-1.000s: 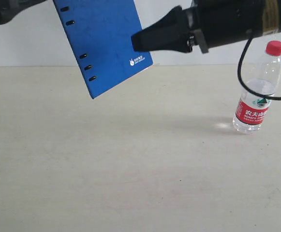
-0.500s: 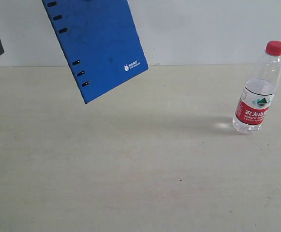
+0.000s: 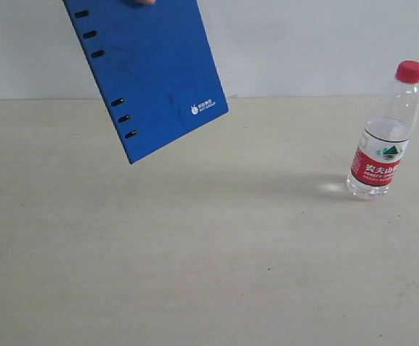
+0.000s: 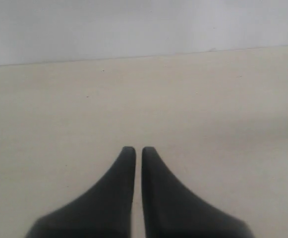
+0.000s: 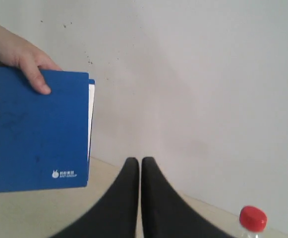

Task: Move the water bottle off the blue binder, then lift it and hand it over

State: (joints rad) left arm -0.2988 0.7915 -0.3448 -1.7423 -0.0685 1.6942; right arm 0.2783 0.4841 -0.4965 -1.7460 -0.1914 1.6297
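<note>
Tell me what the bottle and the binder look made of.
Bottle: clear glossy plastic, by its see-through wall; cap opaque red, likely plastic too. Binder: stiff matte blue cover, perhaps coated board or plastic; flat though held at one edge.

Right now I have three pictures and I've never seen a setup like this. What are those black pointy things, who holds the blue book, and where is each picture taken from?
This is a two-armed robot. One picture comes from a camera off the arms: it shows the pale table, the water bottle standing upright on it, and the blue binder tilted in the air. The other two come from cameras on the wrists. The black points are the left end effector and the right end effector, both shut and empty. A person's hand holds the binder by one edge.
</note>
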